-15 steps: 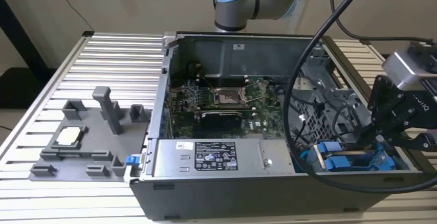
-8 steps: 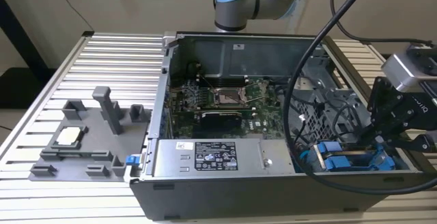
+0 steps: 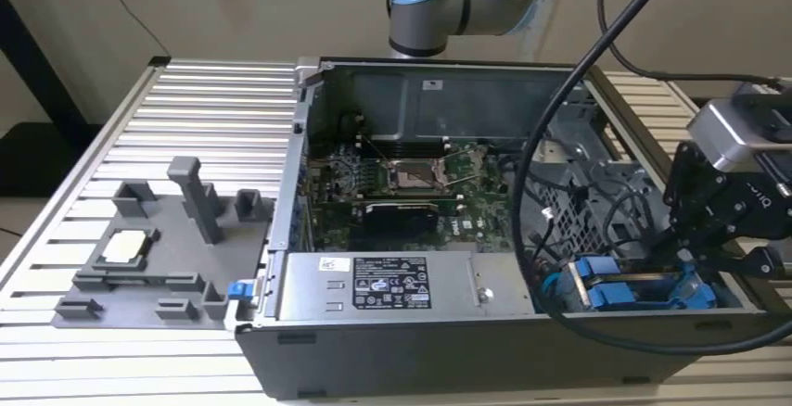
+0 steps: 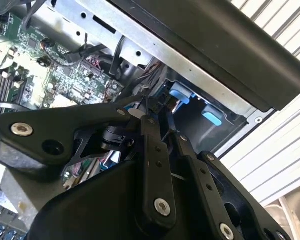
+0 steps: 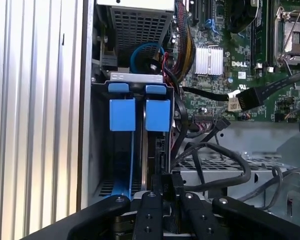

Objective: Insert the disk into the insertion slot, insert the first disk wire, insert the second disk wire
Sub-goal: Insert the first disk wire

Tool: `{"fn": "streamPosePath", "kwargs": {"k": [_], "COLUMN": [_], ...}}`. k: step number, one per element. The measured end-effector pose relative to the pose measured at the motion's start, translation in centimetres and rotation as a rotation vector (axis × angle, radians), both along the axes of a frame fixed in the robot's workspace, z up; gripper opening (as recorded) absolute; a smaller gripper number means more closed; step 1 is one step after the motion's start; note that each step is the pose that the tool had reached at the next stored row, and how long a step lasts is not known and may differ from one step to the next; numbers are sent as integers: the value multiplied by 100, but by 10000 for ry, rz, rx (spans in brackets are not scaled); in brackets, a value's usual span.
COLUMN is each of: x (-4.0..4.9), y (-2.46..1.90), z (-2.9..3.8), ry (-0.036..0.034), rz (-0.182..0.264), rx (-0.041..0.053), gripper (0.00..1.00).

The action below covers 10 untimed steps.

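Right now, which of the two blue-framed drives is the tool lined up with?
The drive nearer the circuit board; the other drive sits nearer the case wall.

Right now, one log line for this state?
gripper: close over drive cage | blue-framed drives: two, side by side in cage | black cables: loose beside cage, hookup to drives cannot tell

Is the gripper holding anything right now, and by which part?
It cannot be told. The gripper sits close to the end of the disk, in line with it, but any contact is hidden.
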<state>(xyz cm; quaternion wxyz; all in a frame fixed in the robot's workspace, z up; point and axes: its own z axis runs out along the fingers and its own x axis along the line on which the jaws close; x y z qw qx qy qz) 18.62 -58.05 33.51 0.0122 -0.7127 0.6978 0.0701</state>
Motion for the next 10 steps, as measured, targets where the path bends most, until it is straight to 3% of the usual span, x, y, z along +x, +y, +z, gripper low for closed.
{"fn": "streamPosePath", "kwargs": {"k": [9,10], "x": [0,0], "y": [-1,-1], "z": [-37,-33], "ry": [1,1], "rz": [-34,-34], "rx": [14,6], "gripper": [20,27]}}
